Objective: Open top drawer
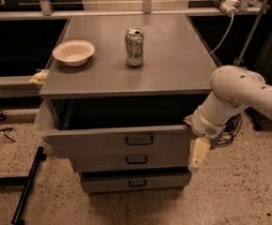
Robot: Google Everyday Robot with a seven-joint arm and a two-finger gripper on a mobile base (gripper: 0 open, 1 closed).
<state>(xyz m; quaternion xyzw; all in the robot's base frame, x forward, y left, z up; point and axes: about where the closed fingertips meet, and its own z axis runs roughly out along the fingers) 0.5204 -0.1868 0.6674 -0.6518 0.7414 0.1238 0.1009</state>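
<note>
The top drawer [98, 143] is a grey metal drawer with a small black loop handle [139, 139] at its centre. It stands pulled well out from under the cabinet top, and its inside is dark. My gripper [197, 154] hangs pointing down at the drawer front's right end, close beside its corner, on the end of my white arm [234, 95], which comes in from the right. It is not on the handle.
A white bowl [73, 52] and a drink can [134, 41] stand on the cabinet top [173, 60]. Two shorter grey drawers [135, 160] sit shut below. A black pole [28, 184] lies on the floor at left. Cables [230, 125] hang behind my arm at right.
</note>
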